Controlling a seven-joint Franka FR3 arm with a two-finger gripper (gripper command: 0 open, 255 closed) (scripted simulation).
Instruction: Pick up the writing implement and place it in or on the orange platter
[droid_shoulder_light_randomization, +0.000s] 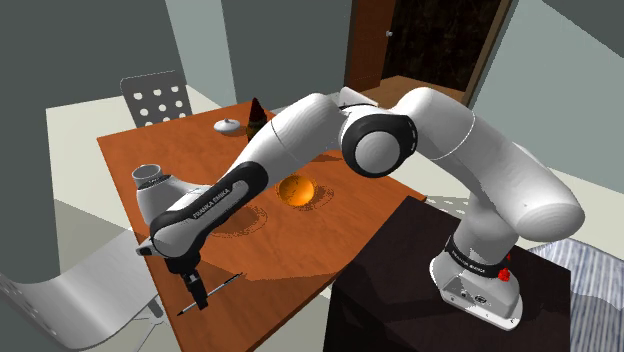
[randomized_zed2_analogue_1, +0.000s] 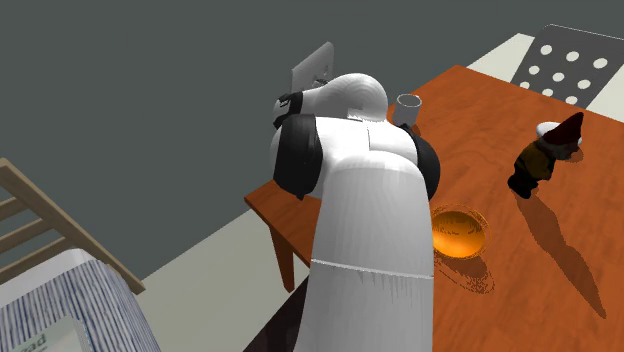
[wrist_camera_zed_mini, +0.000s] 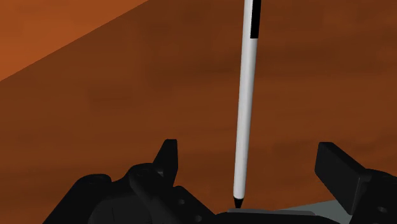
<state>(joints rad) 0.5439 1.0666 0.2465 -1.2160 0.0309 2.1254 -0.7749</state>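
The pen (wrist_camera_zed_mini: 245, 108) is flanked, not clasped, by the spread gripper (wrist_camera_zed_mini: 248, 156); transfer to the platter (droid_shoulder_light_randomization: 297, 190), at its shoulder-view 1 o'clock, is left

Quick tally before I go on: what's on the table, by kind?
Pen: 1
Orange bowl: 1
Grey cup: 1
Gnome figurine: 1
Small white object: 1
Total: 5

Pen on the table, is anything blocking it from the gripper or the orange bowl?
Nothing visible does. The pen lies inside the open gripper, untouched, and the table between it and the orange platter carries only shadow.
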